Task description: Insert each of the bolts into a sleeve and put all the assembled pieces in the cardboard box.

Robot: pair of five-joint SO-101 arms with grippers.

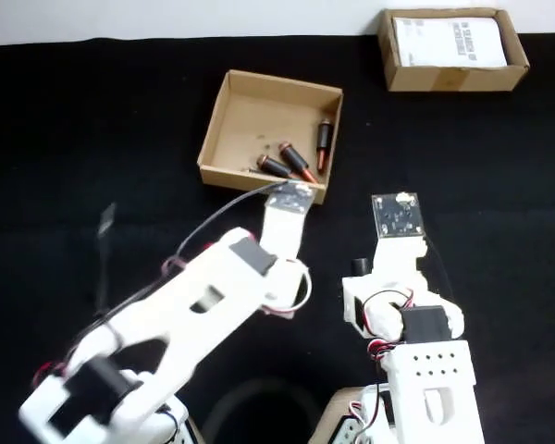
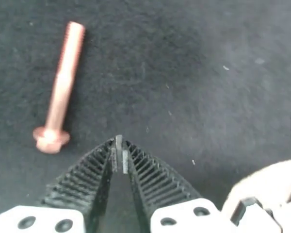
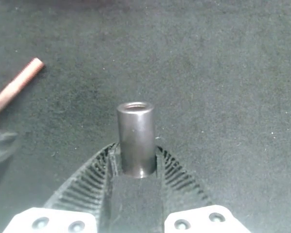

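- The left gripper (image 2: 119,145) hangs over the black cloth (image 2: 208,73) with its ribbed jaws pressed together and nothing between them.
- A copper-coloured flange bolt (image 2: 58,92) lies flat on the cloth just beside those jaw tips, apart from them.
- The right gripper (image 3: 136,154) is clamped on the lower part of a dark steel sleeve (image 3: 135,133), which stands upright with its open bore facing up.
- The cardboard box (image 1: 224,174) already holds three assembled pieces (image 1: 296,162).
- Risk: the left jaws must spread before they can take the bolt; coming down closed would likely nudge it or roll it off across the cloth.
- Risk: a pinch near the flange could leave the shank drooping, so that its tip misses the bore or catches on the rim.
- Risk: the sleeve is held low, so a sideways push from the bolt may tilt it or lever it out of the grip.
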